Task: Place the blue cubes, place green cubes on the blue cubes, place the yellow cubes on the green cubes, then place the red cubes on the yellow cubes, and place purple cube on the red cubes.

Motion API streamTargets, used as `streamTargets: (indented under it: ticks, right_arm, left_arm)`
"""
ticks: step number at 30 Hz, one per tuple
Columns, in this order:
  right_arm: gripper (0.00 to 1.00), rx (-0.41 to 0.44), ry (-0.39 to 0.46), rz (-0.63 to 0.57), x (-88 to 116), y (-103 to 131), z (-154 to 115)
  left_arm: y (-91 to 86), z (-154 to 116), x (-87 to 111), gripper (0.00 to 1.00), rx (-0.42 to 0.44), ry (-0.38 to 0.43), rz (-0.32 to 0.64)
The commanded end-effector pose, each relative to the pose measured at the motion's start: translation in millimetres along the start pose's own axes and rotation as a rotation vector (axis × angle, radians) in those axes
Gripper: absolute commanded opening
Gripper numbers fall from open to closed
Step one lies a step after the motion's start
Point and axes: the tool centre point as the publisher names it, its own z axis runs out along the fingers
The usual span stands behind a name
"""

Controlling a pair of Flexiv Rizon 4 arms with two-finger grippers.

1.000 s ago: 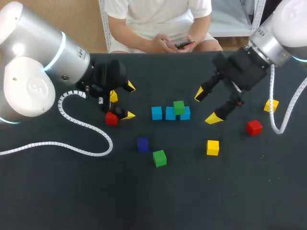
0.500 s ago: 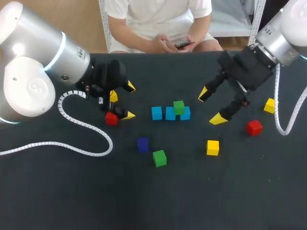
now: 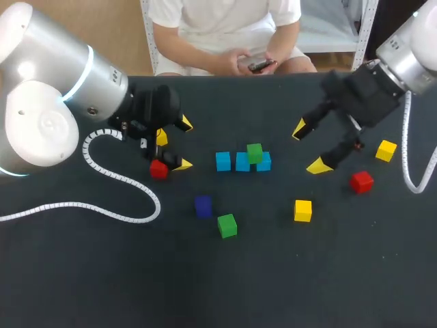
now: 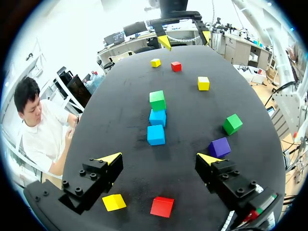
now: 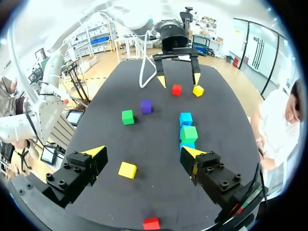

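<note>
— Where's the loose green cube (image 3: 227, 225)?
— Lying on the worktop (image 3: 328, 273), robot-side of the blue cube row (image 3: 242, 162). The left gripper (image 3: 184, 143), fingers apart, is hovering nearer; the right gripper (image 3: 311, 147), also apart, is hanging past the row's right end.

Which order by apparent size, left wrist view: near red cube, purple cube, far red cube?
1-2: near red cube and purple cube, about alike.
3: far red cube.
Camera nearness, likely not true size.

Silver-white arms (image 3: 51, 89), white coiled cables (image 3: 156, 203), black yellow-tipped jaws.
</note>
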Motion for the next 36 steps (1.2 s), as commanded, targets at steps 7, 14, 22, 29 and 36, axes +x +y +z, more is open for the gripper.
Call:
streamTargets:
  ticks: [7,14,22,29,36]
  right_arm:
    - [1.0,0.047,0.011,-0.05,10,-22,-5]
    - [1.0,0.019,0.002,-0.058,13,-51,2]
    - [1.0,0.01,-0.029,-0.06,24,-78,9]
    - [1.0,-0.015,-0.04,-0.043,35,-92,14]
    - [1.0,-0.01,-0.053,-0.018,41,-96,15]
  left_arm:
    - [0.6,0,1.3,1.0,0.001,-0.004,0.003]
    - [0.6,0,1.3,1.0,0.001,-0.004,0.003]
    - [0.6,0,1.3,1.0,0.001,-0.004,0.003]
    - [0.6,0,1.3,1.0,0.001,-0.004,0.003]
    - [0.6,0,1.3,1.0,0.001,-0.004,0.003]
